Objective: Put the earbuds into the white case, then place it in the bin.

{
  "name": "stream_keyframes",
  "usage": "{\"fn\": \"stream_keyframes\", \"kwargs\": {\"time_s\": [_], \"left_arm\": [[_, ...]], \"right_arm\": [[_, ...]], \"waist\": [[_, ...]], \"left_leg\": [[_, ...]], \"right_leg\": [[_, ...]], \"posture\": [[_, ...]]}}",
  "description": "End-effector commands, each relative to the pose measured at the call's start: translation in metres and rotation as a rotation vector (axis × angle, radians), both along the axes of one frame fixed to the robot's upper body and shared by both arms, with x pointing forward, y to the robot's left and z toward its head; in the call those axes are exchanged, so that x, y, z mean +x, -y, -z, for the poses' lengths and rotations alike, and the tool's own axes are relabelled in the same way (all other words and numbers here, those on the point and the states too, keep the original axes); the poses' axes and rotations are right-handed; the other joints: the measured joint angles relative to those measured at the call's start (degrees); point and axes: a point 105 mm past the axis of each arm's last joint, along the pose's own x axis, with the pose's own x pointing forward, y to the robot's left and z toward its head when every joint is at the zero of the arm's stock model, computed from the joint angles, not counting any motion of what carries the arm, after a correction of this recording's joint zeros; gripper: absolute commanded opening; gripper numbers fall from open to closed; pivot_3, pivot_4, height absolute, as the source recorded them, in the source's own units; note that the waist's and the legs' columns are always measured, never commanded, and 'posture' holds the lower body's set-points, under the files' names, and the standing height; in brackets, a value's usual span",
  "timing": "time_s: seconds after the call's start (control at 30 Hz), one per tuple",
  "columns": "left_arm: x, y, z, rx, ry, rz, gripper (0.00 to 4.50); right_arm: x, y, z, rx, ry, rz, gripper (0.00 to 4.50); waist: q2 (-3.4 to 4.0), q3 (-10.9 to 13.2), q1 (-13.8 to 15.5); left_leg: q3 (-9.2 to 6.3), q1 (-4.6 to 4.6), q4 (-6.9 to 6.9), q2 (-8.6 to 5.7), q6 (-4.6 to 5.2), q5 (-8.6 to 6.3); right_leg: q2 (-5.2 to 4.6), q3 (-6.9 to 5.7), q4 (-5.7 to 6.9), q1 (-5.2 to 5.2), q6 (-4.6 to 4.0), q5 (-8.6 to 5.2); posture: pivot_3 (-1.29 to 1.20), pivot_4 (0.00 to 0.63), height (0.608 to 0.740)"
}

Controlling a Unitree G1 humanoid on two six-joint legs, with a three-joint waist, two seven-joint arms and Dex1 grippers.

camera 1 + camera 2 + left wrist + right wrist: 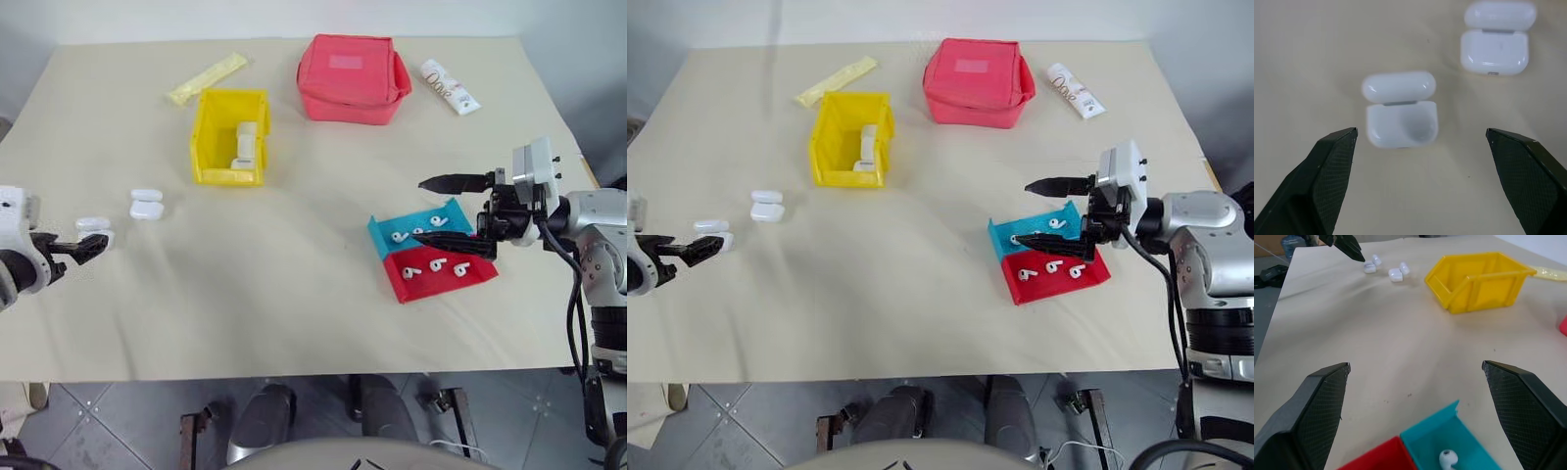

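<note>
flanking bin (230, 136) — pouch (353, 77), wrapper (208, 78)

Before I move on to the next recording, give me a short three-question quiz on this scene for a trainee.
1. True or false: the white case in front of the left pincer has its lid open.
2. Above which does the right pincer hover: (a) the yellow bin, (b) the blue and red trays, (c) the red pouch?
3. How many open cases lie on the table by the left pincer?

Key: 1 true, and its cavity looks empty; 2 (b), both fingers spread, holding nothing; 3 two, the second one lying farther from the pincer.
</note>
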Motion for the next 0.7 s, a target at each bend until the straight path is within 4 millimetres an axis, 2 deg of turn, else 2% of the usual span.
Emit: {"fn": "stream_keyframes", "kwargs": {"time_s": [0.03,0.27,0.7], "left_arm": [[0.003,-0.011,-0.006,0.010,-0.047,-0.078,4.47],[0.020,-0.018,-0.008,0.010,-0.066,-0.122,4.47],[0.029,-0.030,0.015,-0.018,-0.154,-0.155,4.47]], "right_arm": [[-0.006,0.000,-0.009,-0.004,0.041,-0.009,4.50],[-0.009,0.002,-0.008,-0.011,0.032,0.001,4.50],[-0.013,0.005,-0.007,-0.026,0.029,0.014,4.50]], "waist": [[-0.09,-0.05,-0.19],[-0.19,-0.11,-0.05],[-0.33,-0.17,0.16]], "left_leg": [[0.09,-0.02,-0.07,0.02,-0.05,0.03],[0.25,-0.01,-0.13,0.30,-0.15,0.07],[0.28,-0.01,-0.10,0.30,-0.15,0.08]], "right_leg": [[0.01,0.03,0.05,-0.11,0.00,0.00],[0.09,0.05,0.12,-0.22,-0.10,-0.02],[0.08,0.07,0.17,-0.23,-0.10,-0.02]], "posture": [[0.00,0.150,0.740],[0.00,0.150,0.740],[0.00,0.150,0.740]]}}
